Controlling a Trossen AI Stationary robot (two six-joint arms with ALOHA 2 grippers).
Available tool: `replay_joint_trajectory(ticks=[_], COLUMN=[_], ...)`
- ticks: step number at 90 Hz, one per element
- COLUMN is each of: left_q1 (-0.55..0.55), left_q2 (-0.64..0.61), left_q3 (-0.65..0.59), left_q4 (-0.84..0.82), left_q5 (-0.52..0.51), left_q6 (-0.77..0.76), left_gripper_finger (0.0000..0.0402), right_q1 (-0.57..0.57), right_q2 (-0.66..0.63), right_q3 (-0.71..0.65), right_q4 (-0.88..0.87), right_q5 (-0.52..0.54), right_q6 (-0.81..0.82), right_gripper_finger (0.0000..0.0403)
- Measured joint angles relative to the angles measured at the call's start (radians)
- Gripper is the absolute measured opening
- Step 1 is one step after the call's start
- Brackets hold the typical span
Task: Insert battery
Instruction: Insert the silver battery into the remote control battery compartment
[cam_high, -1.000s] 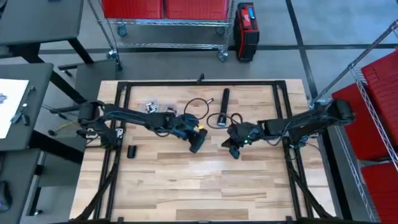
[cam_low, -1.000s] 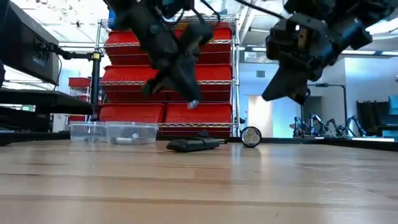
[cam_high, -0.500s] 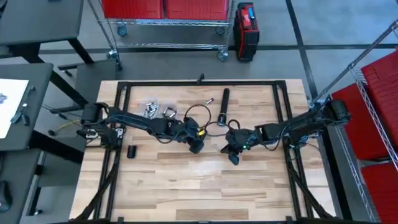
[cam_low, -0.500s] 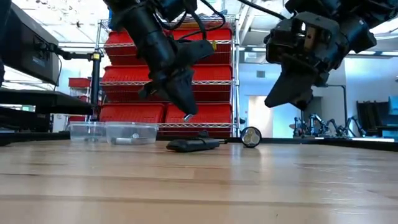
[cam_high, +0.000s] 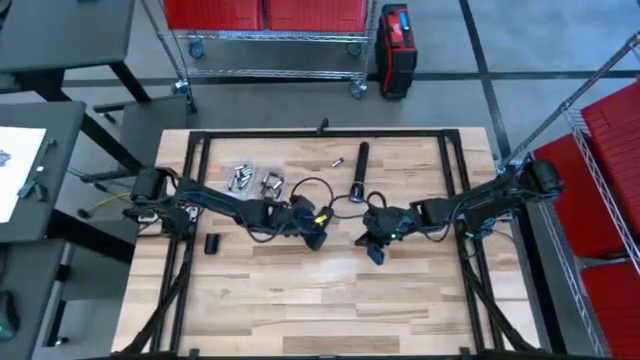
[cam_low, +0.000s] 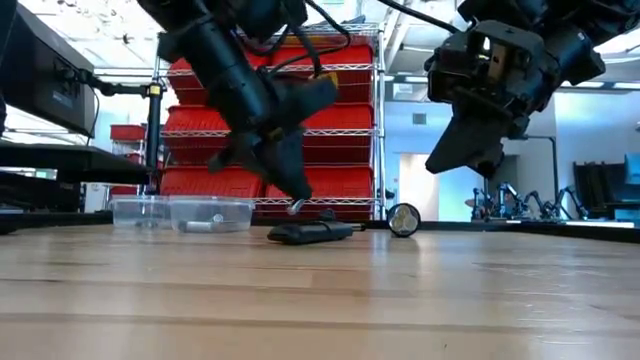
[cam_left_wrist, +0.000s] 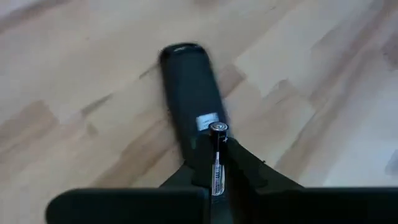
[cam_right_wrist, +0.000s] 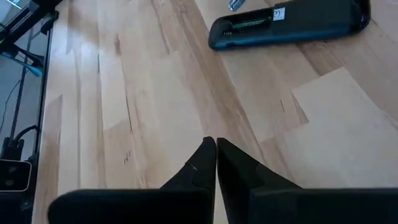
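I've got the left gripper (cam_high: 316, 241) near the table's (cam_high: 300, 310) centre, just toward nine o'clock of it, hanging low over the wood, and through its wrist camera I see its fingers clamped together on a slim battery (cam_left_wrist: 216, 155), metal end pointing out past the tips. Beyond that tip lies the dark remote (cam_left_wrist: 189, 87), lengthwise on the boards with a small pale label showing on its face; from the level camera the battery end (cam_low: 297, 205) sits just above the remote (cam_low: 310, 233), and I can't tell whether they touch. My right gripper (cam_high: 375, 253) hovers well up off the table toward three o'clock of centre, fingers (cam_right_wrist: 200, 163) pressed together with nothing between them, bare planks below. Up at twelve o'clock a black flashlight (cam_high: 360, 168) lies on the wood, and toward ten o'clock sit clear containers (cam_high: 255, 178) with loose batteries.
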Motion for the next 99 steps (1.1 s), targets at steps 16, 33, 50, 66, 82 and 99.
replay_joint_trajectory(ticks=[16, 33, 50, 66, 82, 99], left_q1=[0.001, 0.004, 0.011, 0.011, 0.011, 0.011], left_q2=[0.006, 0.05, 0.066, 0.065, 0.065, 0.065], left_q3=[-0.003, 0.0, -0.001, 0.0, 0.0, 0.001], left_q4=[0.026, 0.062, 0.065, 0.042, 0.029, 0.014], left_q5=[0.01, 0.023, 0.036, 0.058, 0.11, 0.137], left_q6=[0.011, 0.029, 0.059, 0.069, 0.077, 0.068], left_gripper_finger=[0.0, 0.0, 0.0, 0.0, 0.0, 0.0002], right_q1=[0.006, 0.005, 0.005, 0.005, 0.005, 0.005], right_q2=[0.0, 0.0, 0.0, 0.0, 0.0, 0.0], right_q3=[0.0, 0.0, 0.0, 0.0, 0.0, 0.0], right_q4=[-0.002, -0.004, -0.015, -0.025, -0.026, -0.026], right_q5=[0.0, 0.0, 0.0, -0.002, -0.003, -0.003], right_q6=[0.002, 0.002, 0.002, 0.009, 0.009, 0.009], right_gripper_finger=[0.0004, 0.0004, 0.0004, 0.0004, 0.0004, 0.0004])
